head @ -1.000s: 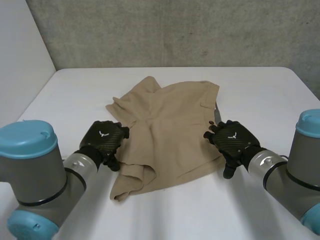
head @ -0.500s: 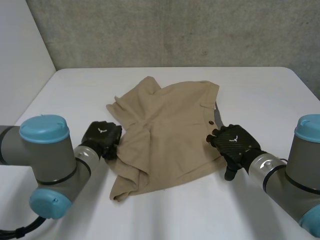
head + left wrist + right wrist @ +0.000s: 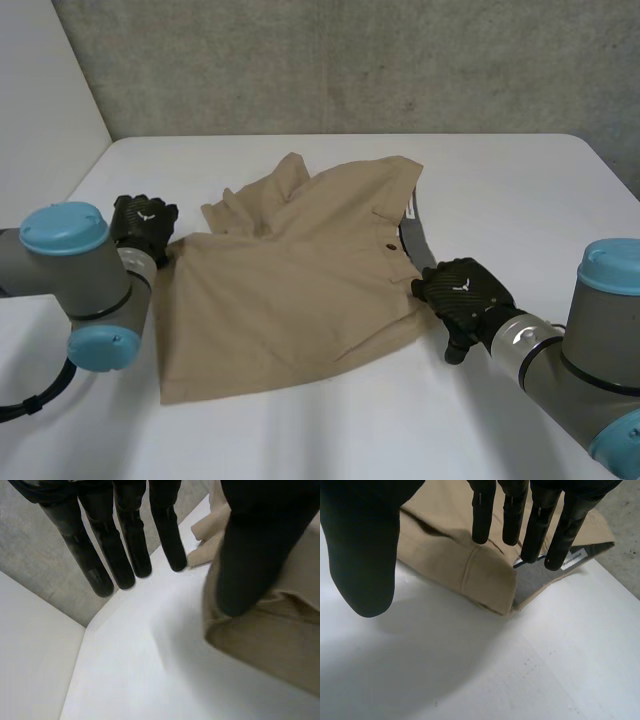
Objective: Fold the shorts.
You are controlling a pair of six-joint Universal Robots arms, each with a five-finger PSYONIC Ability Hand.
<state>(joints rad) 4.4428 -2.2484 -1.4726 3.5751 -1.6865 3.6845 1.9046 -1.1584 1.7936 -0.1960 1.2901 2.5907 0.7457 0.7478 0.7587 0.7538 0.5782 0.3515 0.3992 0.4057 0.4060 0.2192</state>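
The tan shorts (image 3: 290, 290) lie spread on the white table, waistband to the right with its grey lining (image 3: 412, 235) showing. My left hand (image 3: 145, 225) sits at the shorts' left edge. In the left wrist view its fingers (image 3: 125, 540) are straight over bare table, and its thumb hangs over a folded cloth edge (image 3: 280, 630); the hand is open. My right hand (image 3: 462, 292) rests at the right edge by the waistband corner. In the right wrist view its fingers (image 3: 512, 510) are straight above the waistband corner (image 3: 485, 580), the thumb held apart; it is open.
Bare white table (image 3: 520, 190) surrounds the shorts on the right and in front. A white side panel (image 3: 40, 120) stands at the left and a concrete wall (image 3: 350, 60) behind. A white label (image 3: 572, 560) shows inside the waistband.
My left hand moved left and back, dragging the shorts' left leg outward so the cloth now lies flatter and further left. The right hand barely moved.
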